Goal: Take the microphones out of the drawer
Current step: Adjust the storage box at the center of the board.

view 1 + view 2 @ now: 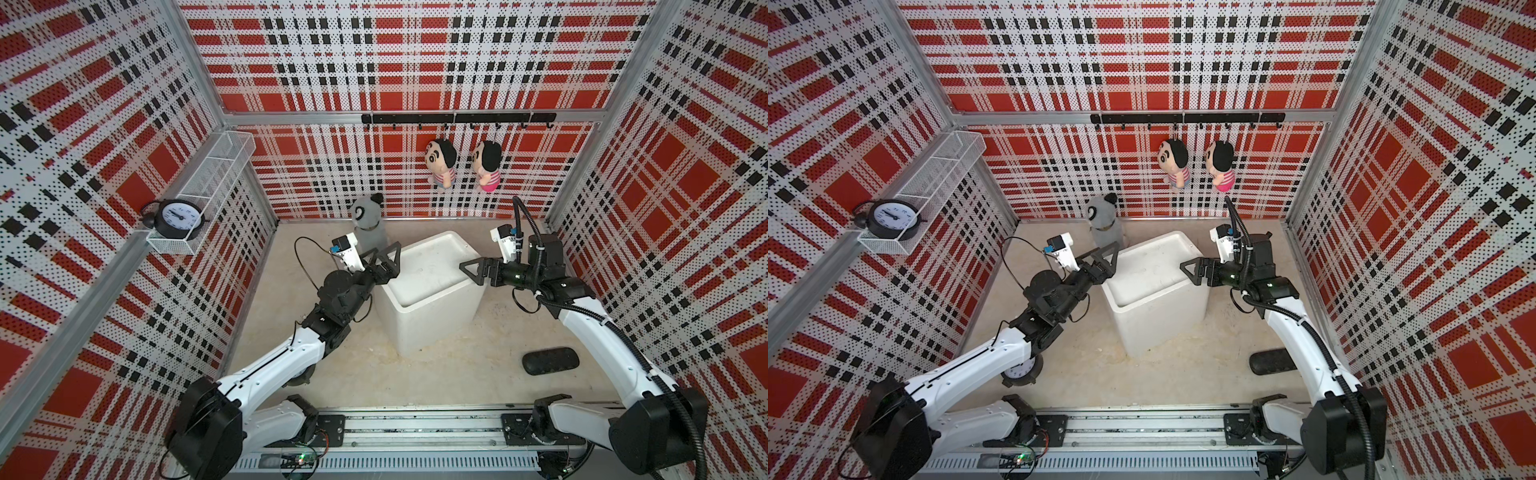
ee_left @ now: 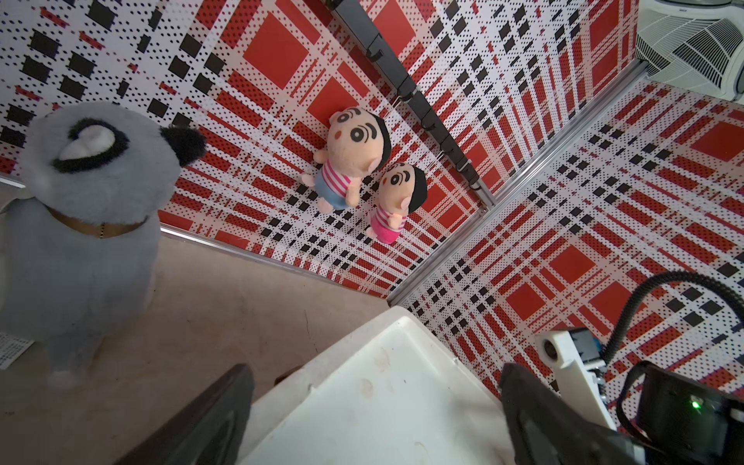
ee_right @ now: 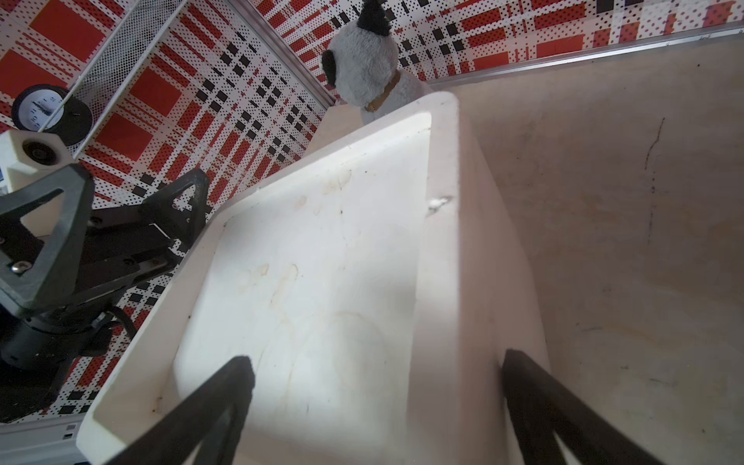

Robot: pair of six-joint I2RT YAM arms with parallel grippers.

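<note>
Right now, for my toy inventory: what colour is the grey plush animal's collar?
Tan-brown. The collar shows best in the left wrist view.

Left wrist view: you see the left gripper [image 2: 374,372], jaws wide apart, a corner of the white box [image 2: 382,406] between them; grey plush toy [image 2: 80,225] standing on the floor [image 2: 241,306]; doll in blue [image 2: 346,157] and doll in pink [image 2: 396,201] hanging beside the black hook rail [image 2: 418,100]

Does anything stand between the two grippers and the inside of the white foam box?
Apparently yes: the top of the white foam box is a shallow closed recess, seemingly a lid, hiding the inside. No microphone shows in any view. The left gripper and right gripper, both open, sit at opposite edges.
</note>
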